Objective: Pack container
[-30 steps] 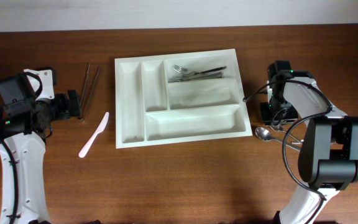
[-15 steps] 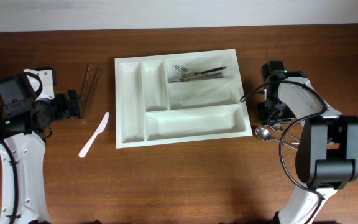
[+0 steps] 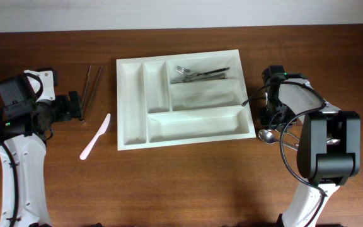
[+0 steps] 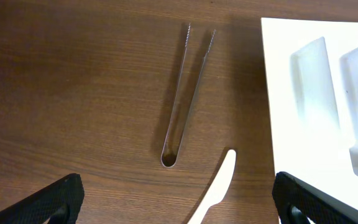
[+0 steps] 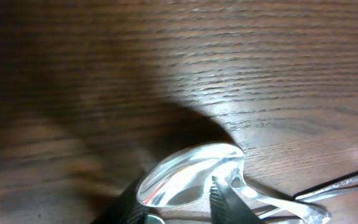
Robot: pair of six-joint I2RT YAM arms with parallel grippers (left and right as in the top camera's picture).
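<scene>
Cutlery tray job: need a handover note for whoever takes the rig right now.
Left gripper: open, empty, hovering beside the tongs.
Right gripper: low over the spoons on the table by the right edge of the tray, fingers at a spoon bowl; grip not confirmed.
Tray: mid-table. Its top long compartment holds forks; the other four look empty.
Done: forks packed.
Left: spoons, tongs, and the white plastic knife, which lies on the table on the tongs' side of the tray.
</scene>
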